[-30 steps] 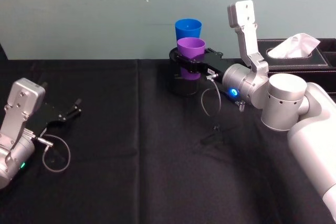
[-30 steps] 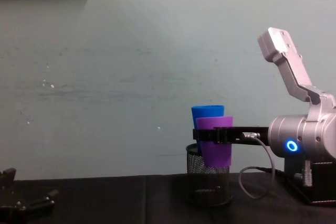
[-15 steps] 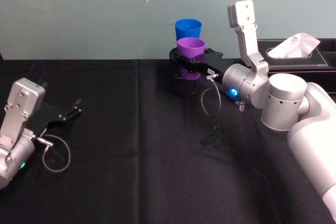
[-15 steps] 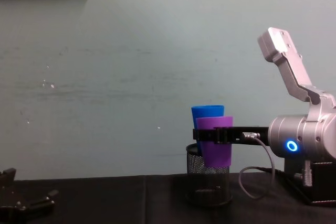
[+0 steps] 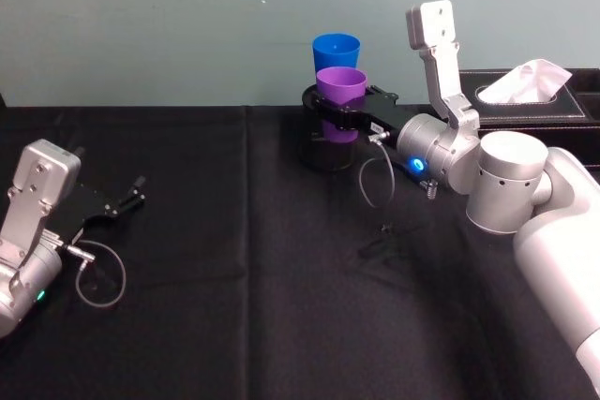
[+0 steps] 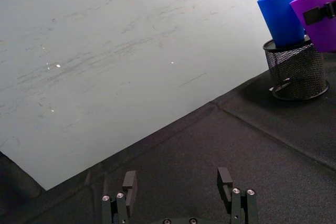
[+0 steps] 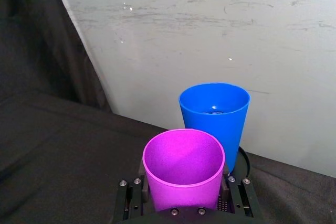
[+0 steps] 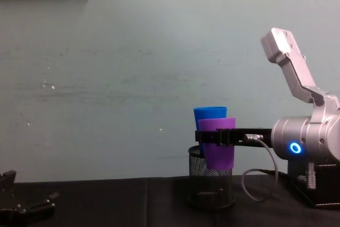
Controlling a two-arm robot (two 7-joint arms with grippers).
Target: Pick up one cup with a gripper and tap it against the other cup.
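Note:
My right gripper (image 5: 343, 111) is shut on the purple cup (image 5: 340, 84) and holds it upright above the table. The blue cup (image 5: 336, 49) stands just behind it, inside a black mesh pen holder (image 5: 323, 152). In the right wrist view the purple cup (image 7: 184, 166) has its rim right up against the side of the blue cup (image 7: 213, 111); whether they touch I cannot tell. From the chest, the purple cup (image 8: 219, 155) overlaps the blue cup (image 8: 210, 112). My left gripper (image 5: 127, 201) rests open on the black cloth at the far left.
A black tissue box (image 5: 530, 91) with a white tissue stands at the back right, behind my right arm. The mesh holder (image 8: 211, 190) sits close to the pale wall. Black cloth covers the whole table.

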